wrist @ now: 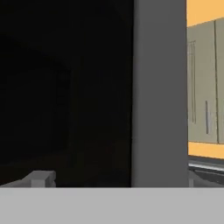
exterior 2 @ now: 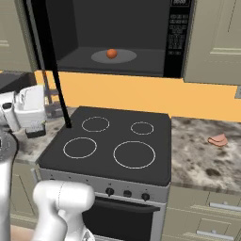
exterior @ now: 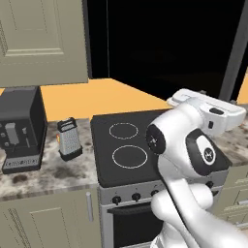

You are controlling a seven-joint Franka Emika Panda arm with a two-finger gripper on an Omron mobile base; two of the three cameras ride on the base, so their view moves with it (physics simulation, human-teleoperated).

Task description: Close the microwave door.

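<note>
step: shut the microwave door | door: swung wide open off the microwave, above the stove | handle: upright grey bar, long axis vertical, directly ahead of the jaws, seemingly very close | jaws: spread wide; tips barely visible | next: push door toward cavity

Rises from the lower right of the left base view as a white arm with dark joints, bends at a bulky elbow, then reaches up and right to a flat white hand held roughly level. Appears in the right base view at the left edge, wrist and hand pointing right, toward the door. Shows, in the hand view, two small grey fingertips low at the left and right; fingers spread wide.
</note>
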